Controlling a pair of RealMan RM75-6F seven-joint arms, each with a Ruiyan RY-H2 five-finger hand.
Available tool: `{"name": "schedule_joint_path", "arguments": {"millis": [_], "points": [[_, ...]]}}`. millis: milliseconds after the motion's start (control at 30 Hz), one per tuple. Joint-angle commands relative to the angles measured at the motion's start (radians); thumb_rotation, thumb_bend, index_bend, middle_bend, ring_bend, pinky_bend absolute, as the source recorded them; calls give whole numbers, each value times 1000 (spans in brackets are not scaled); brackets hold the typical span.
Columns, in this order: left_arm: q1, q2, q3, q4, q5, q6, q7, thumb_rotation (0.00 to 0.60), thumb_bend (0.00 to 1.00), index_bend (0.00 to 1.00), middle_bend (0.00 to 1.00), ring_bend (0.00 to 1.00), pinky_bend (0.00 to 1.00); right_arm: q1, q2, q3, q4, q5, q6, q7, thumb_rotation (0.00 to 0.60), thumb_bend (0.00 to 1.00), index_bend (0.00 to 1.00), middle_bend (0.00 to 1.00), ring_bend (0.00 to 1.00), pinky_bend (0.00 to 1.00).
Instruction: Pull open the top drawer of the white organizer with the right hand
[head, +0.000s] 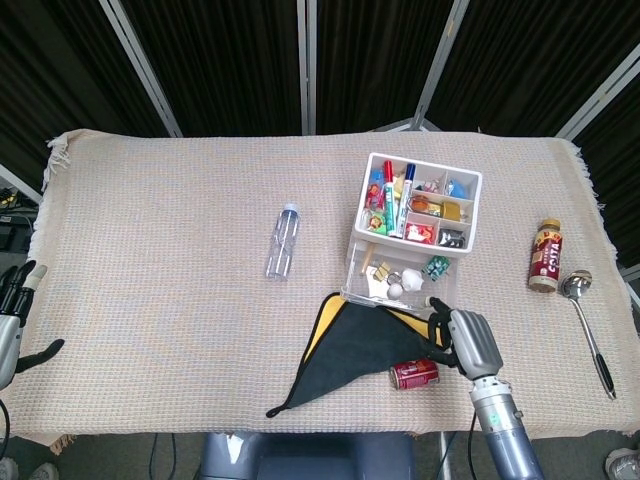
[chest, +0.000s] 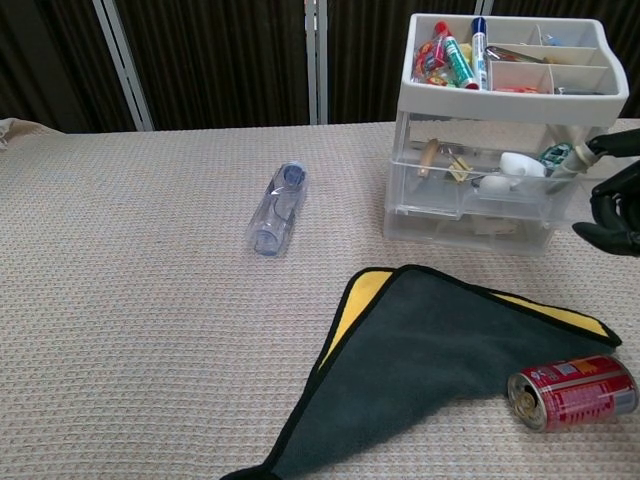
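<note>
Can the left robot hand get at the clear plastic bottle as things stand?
Probably yes: the left robot hand hangs off the table's left edge, and only bare cloth lies between it and the clear plastic bottle, though it's a long stretch.

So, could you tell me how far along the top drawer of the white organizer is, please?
Done: the clear top drawer already juts out from the white plastic organizer toward the black and yellow cloth, its small items exposed. In hand: the right hand sits at the drawer's front right corner, one finger hooked on its edge. Left: perhaps a little more pull, then letting go. The left hand hangs idle off the table's edge.
</note>
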Motion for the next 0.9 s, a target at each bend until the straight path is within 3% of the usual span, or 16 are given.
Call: {"name": "schedule_joint_path", "arguments": {"millis": [33, 400, 900], "points": [[0, 0, 0, 0, 0, 0, 1, 600, 101, 0, 0, 0, 0, -3, -1, -3, 3, -8, 2, 4, 600, 318, 410, 720, 735, 611], [1, 0, 0, 0, 1, 3, 0, 600, 101, 0, 0, 0, 0, -12, 0, -6, 5, -31, 6, 17, 600, 271, 215, 719, 735, 611], [2, 2, -1, 0, 1, 5, -4, 600, 102, 0, 0, 0, 0, -36, 53, -11, -61, -130, 73, -45, 600, 173, 222, 731, 737, 611]]}}
